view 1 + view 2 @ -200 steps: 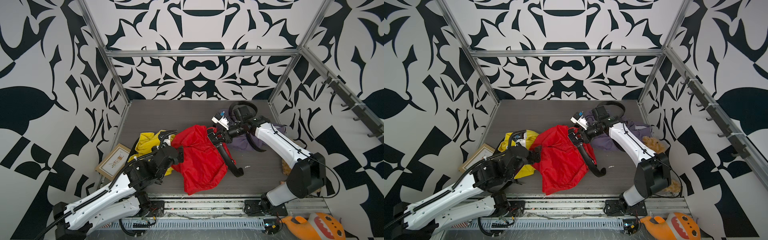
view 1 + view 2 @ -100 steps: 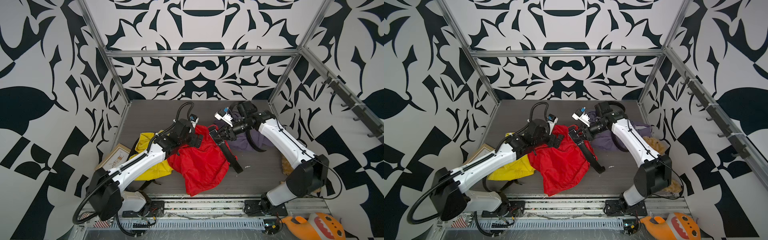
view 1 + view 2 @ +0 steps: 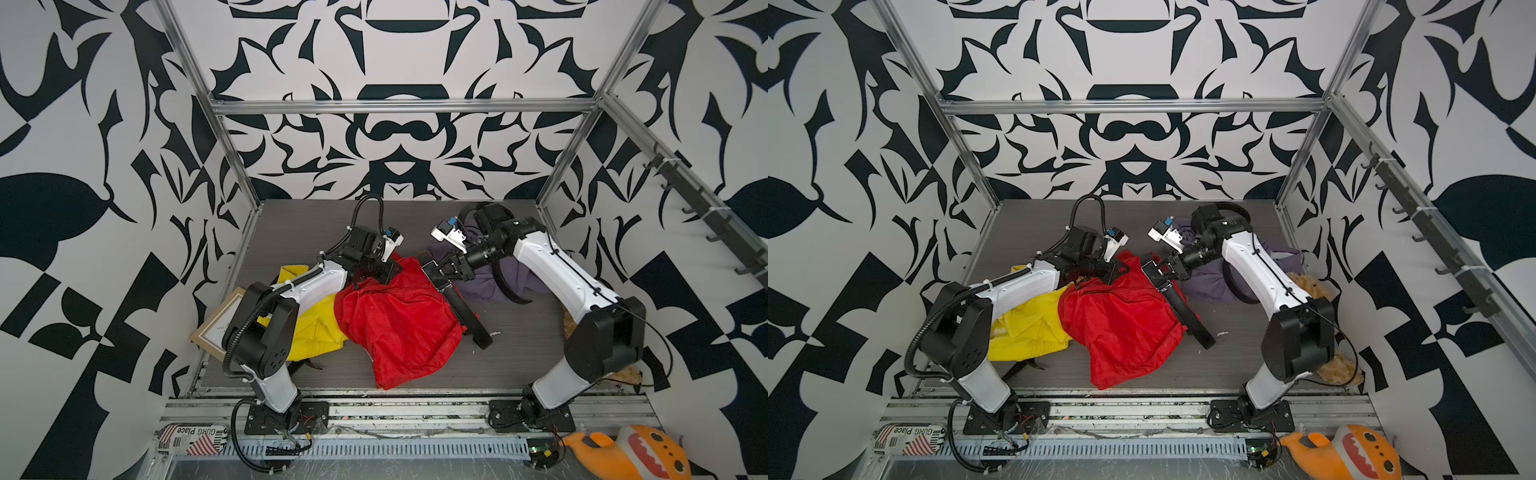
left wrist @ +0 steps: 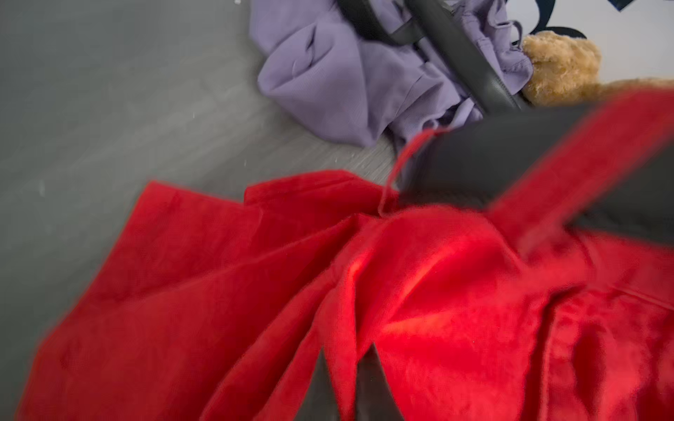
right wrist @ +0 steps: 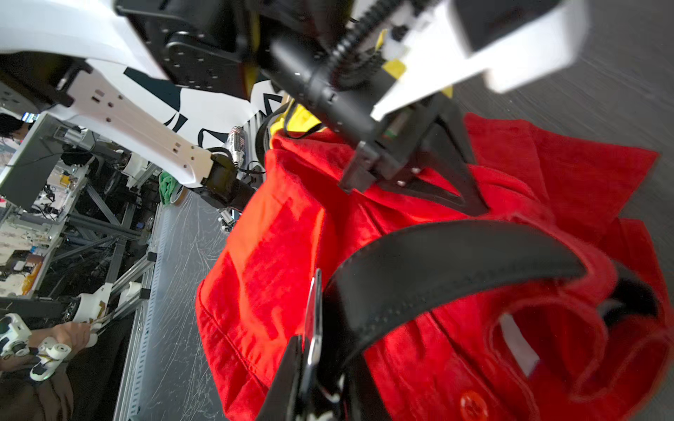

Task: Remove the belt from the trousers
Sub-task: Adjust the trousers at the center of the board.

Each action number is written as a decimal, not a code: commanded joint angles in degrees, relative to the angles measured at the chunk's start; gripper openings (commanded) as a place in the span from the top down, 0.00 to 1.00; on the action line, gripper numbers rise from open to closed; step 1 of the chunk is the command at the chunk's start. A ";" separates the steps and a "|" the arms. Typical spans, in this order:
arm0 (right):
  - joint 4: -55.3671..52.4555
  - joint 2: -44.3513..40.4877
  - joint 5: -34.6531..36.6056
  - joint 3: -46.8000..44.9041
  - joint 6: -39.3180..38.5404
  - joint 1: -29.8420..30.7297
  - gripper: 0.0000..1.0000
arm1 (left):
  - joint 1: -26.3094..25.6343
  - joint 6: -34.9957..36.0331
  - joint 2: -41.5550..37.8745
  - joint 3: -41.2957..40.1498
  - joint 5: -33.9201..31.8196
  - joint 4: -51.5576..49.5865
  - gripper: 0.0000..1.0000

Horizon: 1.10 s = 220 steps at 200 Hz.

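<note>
Red trousers point(image 3: 399, 324) point(image 3: 1121, 324) lie crumpled mid-table with a black belt point(image 3: 465, 316) point(image 3: 1187, 316) threaded through the waist loops. One belt end trails toward the front right. My left gripper point(image 3: 386, 270) point(image 3: 1113, 272) is at the trousers' far edge. In the left wrist view my left gripper point(image 4: 345, 379) is shut on a fold of the red cloth point(image 4: 219, 291). My right gripper point(image 3: 434, 272) point(image 3: 1154, 270) is shut on the belt's buckle end, held above the table. The right wrist view shows the metal buckle point(image 5: 313, 328) between that gripper's point(image 5: 321, 386) fingers and the belt point(image 5: 437, 262) curving away.
A yellow garment point(image 3: 316, 328) and a picture frame point(image 3: 216, 324) lie left of the trousers. A purple garment point(image 3: 486, 282) with another black strap point(image 3: 507, 291) sits under the right arm. A teddy bear point(image 3: 1304, 282) lies at the right wall. An orange plush point(image 3: 636, 457) is off the table front.
My left arm swung from the front left to the trousers' far edge and shut on the red cloth. My right gripper kept holding the buckle end in place.
</note>
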 commanded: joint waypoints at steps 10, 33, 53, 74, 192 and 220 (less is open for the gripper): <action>0.87 6.16 8.38 1.21 3.60 -0.75 0.88 | 0.47 -4.61 -9.49 -5.88 -2.29 -6.14 0.99; 3.87 9.53 20.91 3.16 9.46 -0.75 0.56 | 0.38 -6.53 -13.62 -6.89 -4.17 -11.91 1.00; 6.91 7.44 31.21 2.68 13.99 -0.69 0.41 | 0.29 -8.84 -15.37 -7.08 -3.45 -14.20 1.00; 9.24 0.35 41.09 -0.76 17.27 0.58 0.36 | 0.29 -9.56 -15.84 -6.29 -3.89 -15.89 1.00; 16.77 -18.12 75.88 -16.63 28.94 31.85 0.22 | 0.29 -10.92 -17.63 -2.24 -4.71 -18.47 1.00; 19.82 -16.74 78.69 -20.62 31.87 33.95 0.21 | 0.29 -10.87 -17.65 -2.22 -5.06 -18.70 1.00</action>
